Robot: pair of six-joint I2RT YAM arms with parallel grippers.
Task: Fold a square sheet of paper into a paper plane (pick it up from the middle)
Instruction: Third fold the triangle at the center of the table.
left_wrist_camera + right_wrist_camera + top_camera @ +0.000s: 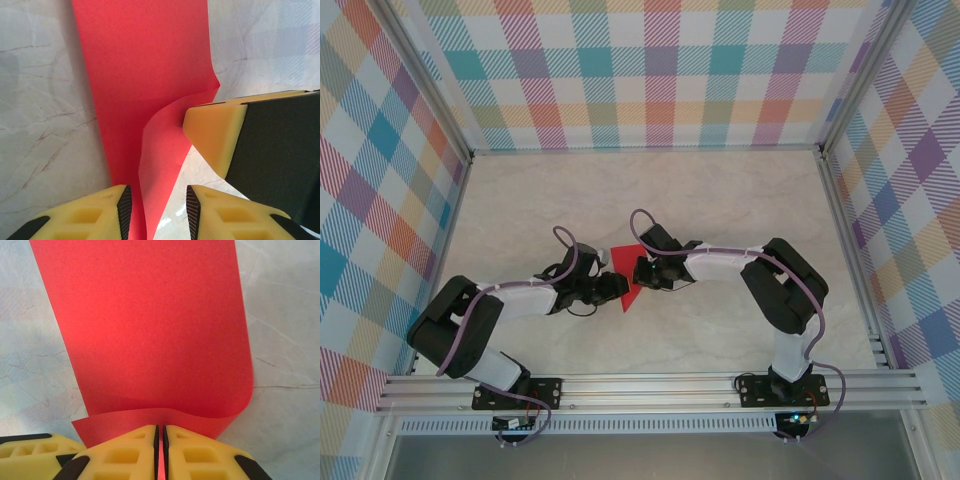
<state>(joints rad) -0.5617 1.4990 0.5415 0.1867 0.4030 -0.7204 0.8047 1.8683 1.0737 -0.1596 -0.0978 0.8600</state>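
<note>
The square sheet of paper is bright red and sits between the two grippers at the table's middle. In the right wrist view the sheet curls over, and my right gripper is shut on its doubled near edge. In the left wrist view a raised fold of the sheet runs down between the fingers of my left gripper. Those jaws stand apart with a gap on either side of the fold. One yellow fingertip of the right gripper presses against the fold from the right. From above, my left gripper and right gripper almost touch.
The pale marble-patterned tabletop stretches beyond the arms. Checkered walls close in the left, back and right sides. An aluminium rail with both arm bases runs along the near edge.
</note>
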